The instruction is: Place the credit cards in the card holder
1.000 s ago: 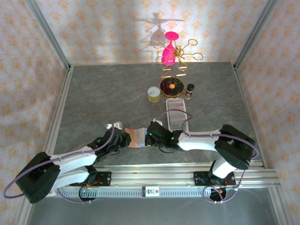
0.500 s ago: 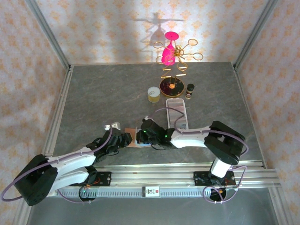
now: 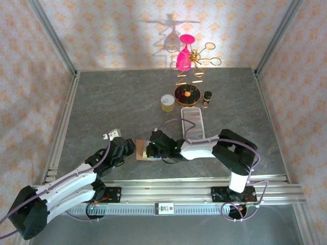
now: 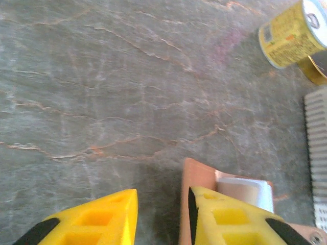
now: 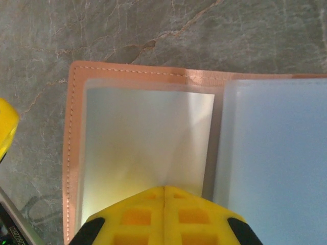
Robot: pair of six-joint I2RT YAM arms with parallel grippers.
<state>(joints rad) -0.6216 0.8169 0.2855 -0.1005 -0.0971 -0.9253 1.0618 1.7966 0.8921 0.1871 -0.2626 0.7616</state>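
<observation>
Counting one card holder (image 5: pixel 74 127), lying open on the worktop (image 4: pixel 102 76), two claws, one yellow can (image 4: pixel 288 33) and one white tray (image 3: pixel 193 122). Right claw (image 5: pixel 164 190) clenched, empty; card holder's clear sleeves spread directly ahead of its tips. Left claw (image 4: pixel 161 199) released, empty; card holder's corner just ahead of its right finger.

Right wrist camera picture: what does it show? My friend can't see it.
An open tan leather card holder lies on the grey stone-patterned table, its cloudy plastic sleeves showing. The yellow right gripper, shut, points at the left sleeve from the bottom edge.
</observation>
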